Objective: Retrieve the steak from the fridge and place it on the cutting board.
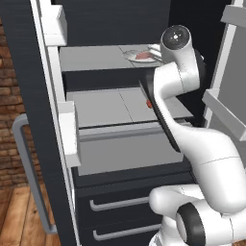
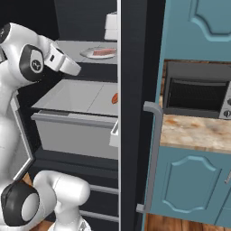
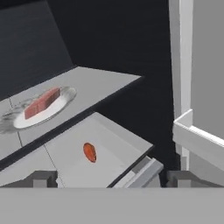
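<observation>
The steak (image 3: 41,103) lies on a plate (image 3: 26,119) in the fridge (image 1: 115,29) — we hold our claw (image 3: 109,178) apart, clear of it.

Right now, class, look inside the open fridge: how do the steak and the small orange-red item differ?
The steak is a flat pinkish-red slab; the orange-red item is a smaller rounded oval.
The steak lies on a pale plate; the orange-red item sits bare on its shelf.
The steak is on the upper shelf; the orange-red item is on the shelf below.
Both are in the fridge, untouched by the gripper.
</observation>
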